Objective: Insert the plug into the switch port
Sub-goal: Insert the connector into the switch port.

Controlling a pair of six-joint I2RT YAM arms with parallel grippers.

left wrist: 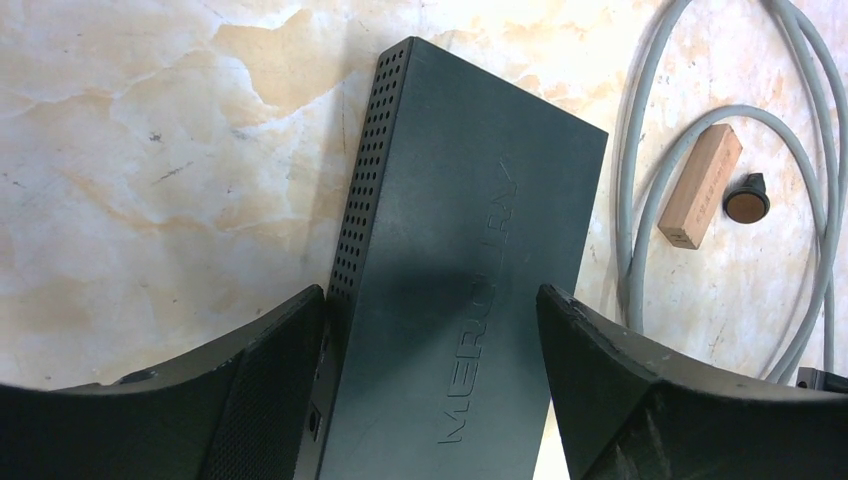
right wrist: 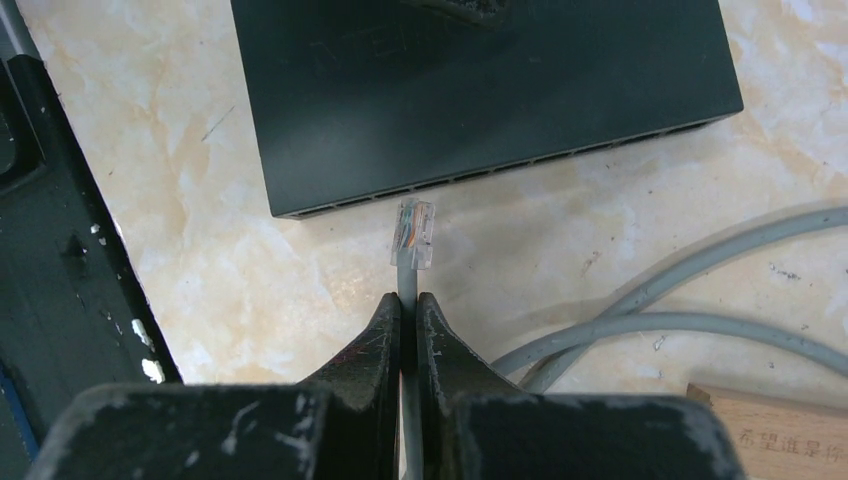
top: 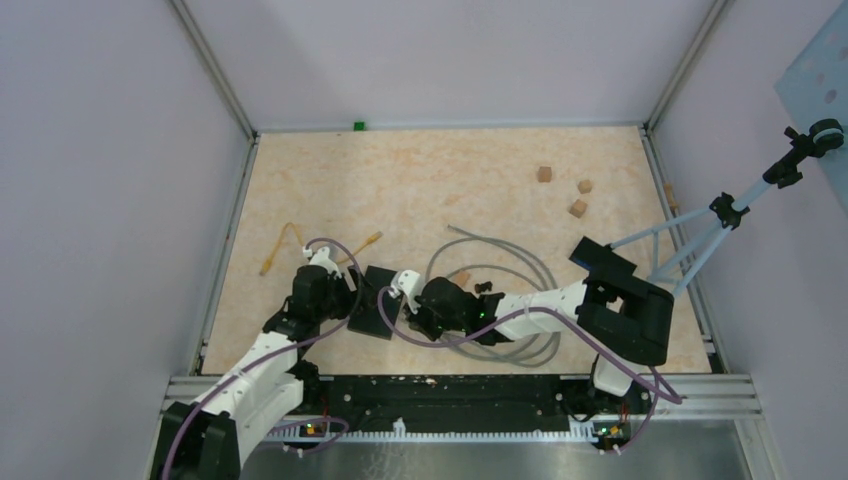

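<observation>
Right gripper (right wrist: 409, 312) pinched shut on the cable (right wrist: 407, 278), just behind the plug (right wrist: 413, 232). Plug itself free, poking out ahead of the fingertips, nose aimed at the switch (right wrist: 480, 90), just short of the port row and not yet in. Lined up near one end of that row; cannot tell which port.

Left gripper (left wrist: 430, 300) spread wide over the switch, one finger above its top face. Sliver of table (left wrist: 130, 180) showing between one finger and the casing, so not clamping.

Handling, as a judgement: tiny, light, hard clear plastic, with a latch tab likely to snap if forced crooked. Held by the cable only, so apt to droop or swivel on contact; better gripped as close behind the plug as now, or closer. Springy cable, likely to tug sideways from its coils. Switch a flat, light, smooth box, likely to skid away under the push unless held by its long sides.

Surface: pale marbled top, flat, smooth, little grip.

Room: cable loops lying right of the switch, with a wood block (left wrist: 700, 185) and a small black cap (left wrist: 746, 200) inside them. Yellow cords (top: 280, 250) left of the switch, a little beyond it. Cubes (top: 578, 208) far beyond and right, well apart. Tripod (top: 700, 240) far right. Plain walls on three sides.
</observation>
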